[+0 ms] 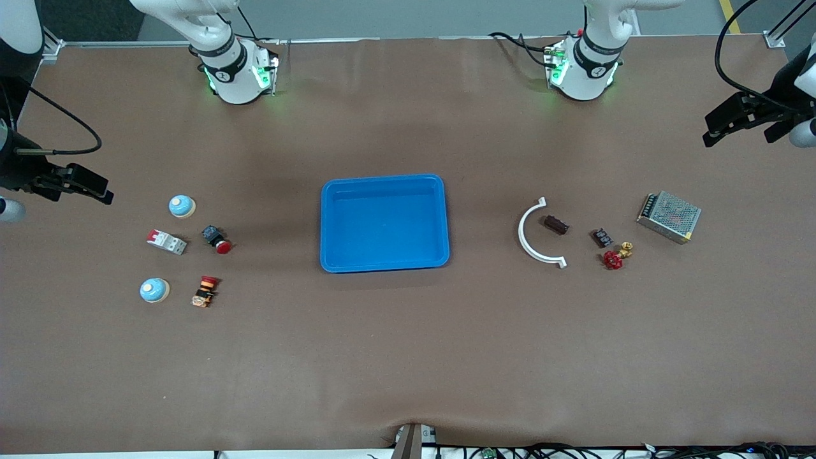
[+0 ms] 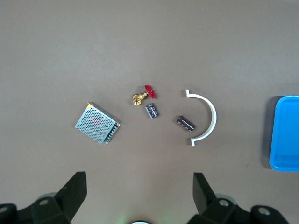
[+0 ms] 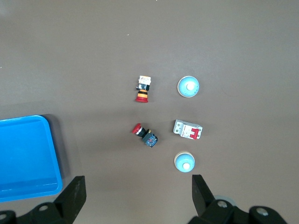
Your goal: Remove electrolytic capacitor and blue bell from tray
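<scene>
Two light-blue bells stand toward the right arm's end, one [image 1: 182,206] [image 3: 185,161] farther from the front camera than the other [image 1: 154,290] [image 3: 188,87]. Two dark capacitors lie toward the left arm's end: one [image 1: 556,224] [image 2: 185,123] inside a white arc, the other [image 1: 602,238] [image 2: 152,111] beside a red valve. The blue tray [image 1: 331,223] sits mid-table with nothing in it. My right gripper [image 1: 102,190] [image 3: 138,189] hangs open over bare table, off to the side of the bells. Over the table's end by the power supply, my left gripper [image 1: 709,129] [image 2: 138,186] is open too.
Among the bells are a white circuit breaker [image 1: 167,241], a red push button [image 1: 217,240] and an orange-red switch [image 1: 204,291]. Around the capacitors are a white arc [image 1: 539,233], a red-handled brass valve [image 1: 615,257] and a metal mesh power supply [image 1: 669,217].
</scene>
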`<state>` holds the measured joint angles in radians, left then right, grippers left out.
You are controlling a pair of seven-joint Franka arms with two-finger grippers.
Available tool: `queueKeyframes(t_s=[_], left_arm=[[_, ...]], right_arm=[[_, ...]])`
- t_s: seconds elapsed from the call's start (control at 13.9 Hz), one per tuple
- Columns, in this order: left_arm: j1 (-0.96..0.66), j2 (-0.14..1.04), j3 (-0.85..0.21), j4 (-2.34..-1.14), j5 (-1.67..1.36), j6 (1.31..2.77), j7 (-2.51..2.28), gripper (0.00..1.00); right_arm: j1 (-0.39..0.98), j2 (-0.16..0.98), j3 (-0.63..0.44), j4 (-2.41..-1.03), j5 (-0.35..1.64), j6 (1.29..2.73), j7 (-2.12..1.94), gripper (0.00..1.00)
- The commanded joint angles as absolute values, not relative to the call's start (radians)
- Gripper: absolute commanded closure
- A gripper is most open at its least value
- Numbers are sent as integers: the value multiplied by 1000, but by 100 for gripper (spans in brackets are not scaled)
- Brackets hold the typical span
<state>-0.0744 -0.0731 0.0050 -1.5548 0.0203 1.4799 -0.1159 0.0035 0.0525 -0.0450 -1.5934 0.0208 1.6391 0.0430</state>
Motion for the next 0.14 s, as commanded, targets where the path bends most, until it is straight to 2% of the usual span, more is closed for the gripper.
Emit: queueKeyframes(t_s=[0.0,0.07], left_arm=[[-72,-63,2,-1545,25,1483,-103,0],[-72,-61,0,-1546,25,1483,-103,0]], right_arm=[[-2,21,-37,-1628,12,1654,49,0],[-2,21,-37,-1628,14,1654,49,0]])
